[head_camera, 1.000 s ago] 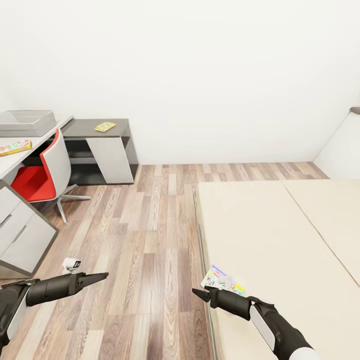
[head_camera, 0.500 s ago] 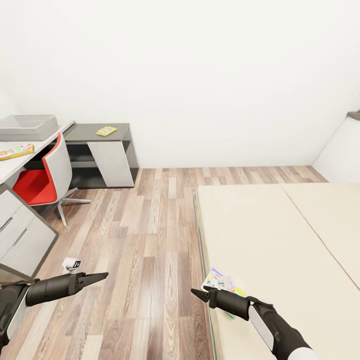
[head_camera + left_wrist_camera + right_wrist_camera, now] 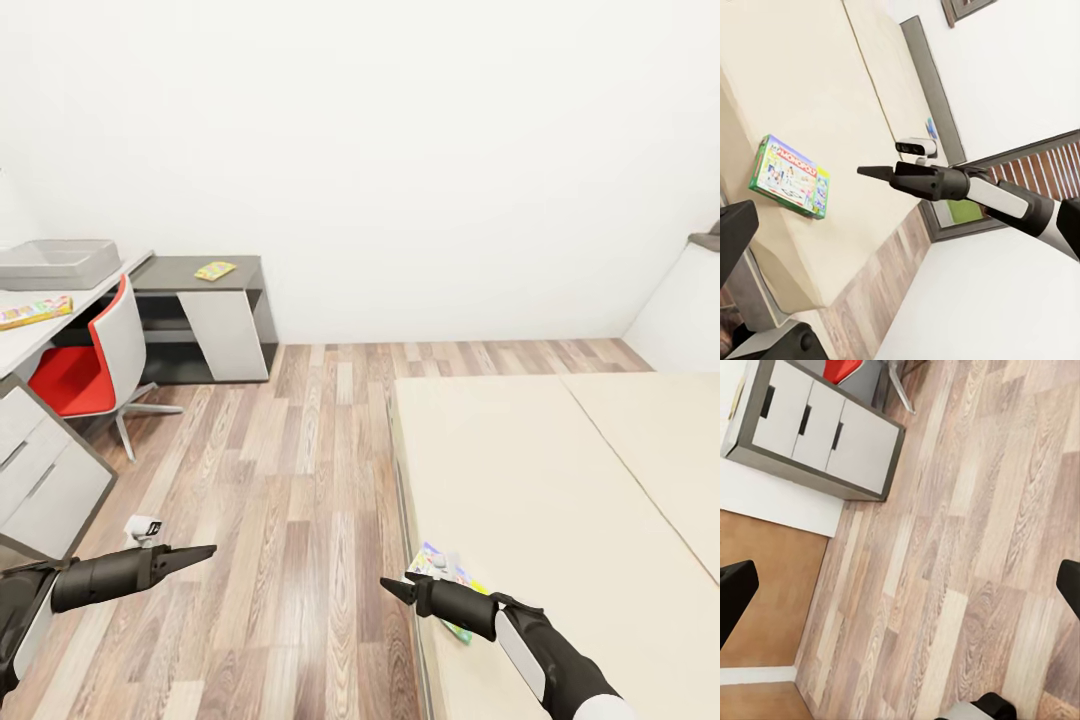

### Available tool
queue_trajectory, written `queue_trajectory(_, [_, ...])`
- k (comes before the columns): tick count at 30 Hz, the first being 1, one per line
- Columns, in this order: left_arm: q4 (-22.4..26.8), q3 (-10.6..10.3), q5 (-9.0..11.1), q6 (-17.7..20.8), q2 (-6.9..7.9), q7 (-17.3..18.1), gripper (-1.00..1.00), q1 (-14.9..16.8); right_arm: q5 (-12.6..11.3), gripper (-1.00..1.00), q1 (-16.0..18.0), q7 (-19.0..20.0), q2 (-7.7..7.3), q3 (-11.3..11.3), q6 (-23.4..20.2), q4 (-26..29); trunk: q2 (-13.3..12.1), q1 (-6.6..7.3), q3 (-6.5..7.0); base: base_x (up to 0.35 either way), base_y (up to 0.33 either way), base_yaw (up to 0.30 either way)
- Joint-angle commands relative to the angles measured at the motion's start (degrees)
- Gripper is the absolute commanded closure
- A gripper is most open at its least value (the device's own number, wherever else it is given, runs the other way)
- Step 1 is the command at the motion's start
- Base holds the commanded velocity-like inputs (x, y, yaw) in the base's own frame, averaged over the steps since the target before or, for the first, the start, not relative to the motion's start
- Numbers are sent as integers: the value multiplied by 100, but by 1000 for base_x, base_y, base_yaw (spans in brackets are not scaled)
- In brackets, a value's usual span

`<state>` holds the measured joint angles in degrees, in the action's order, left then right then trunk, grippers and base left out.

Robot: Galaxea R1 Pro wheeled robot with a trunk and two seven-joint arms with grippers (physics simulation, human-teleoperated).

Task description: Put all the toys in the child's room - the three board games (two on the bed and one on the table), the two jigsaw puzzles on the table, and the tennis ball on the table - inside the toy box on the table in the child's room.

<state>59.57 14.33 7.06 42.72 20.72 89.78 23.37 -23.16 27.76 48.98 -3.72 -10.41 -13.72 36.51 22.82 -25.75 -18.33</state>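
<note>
head view first: both arms stretched forward and low, the left gripper (image 3: 190,553) over the floor (image 3: 300,480) with its fingers wide open and nothing between them, the right gripper (image 3: 398,590) right at the bed (image 3: 560,480) edge, also wide open and empty here. just beyond the right one the monopoly box (image 3: 445,572) lies flat at the near corner of the mattress, half hidden by the forearm, untouched. far off to the left, the toy box (image 3: 55,262) sits on the table (image 3: 20,345), a flat game (image 3: 35,311) beside it, a puzzle (image 3: 215,270) on the dark counter (image 3: 200,268), the chair (image 3: 95,355) tucked in between. left wrist view now: the monopoly box (image 3: 790,177) close to the bed's edge, the right gripper (image 3: 874,172) hovering clear of it, tips apart. right wrist view: fingertips (image 3: 735,592) wide apart at either side of the picture, planks and the drawer unit (image 3: 817,431) below, so that gripper is open. the risk, as i judge it: a low swipe from the side could nudge the box off onto the floor, and pinching a wide flat lid by one corner could let it tilt and slip on the long carry across to the toy box
</note>
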Motion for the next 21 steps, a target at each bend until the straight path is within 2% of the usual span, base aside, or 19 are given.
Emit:
queue_trajectory(1, [2,0,-3,61,1,22,-100,3,-59,-100,5,-2,-6,-23,-52,5,10,-3,0,0,0,0])
queue_trajectory(10, [2,0,-3,61,1,22,-100,3,-69,-100,6,-8,-2,-23,-59,5,10,-3,76,0,0,3])
queue_trajectory(21, [0,0,-3,60,2,22,-100,1,-90,-100,1,-11,0,-15,-71,-3,10,-3,94,0,0,7])
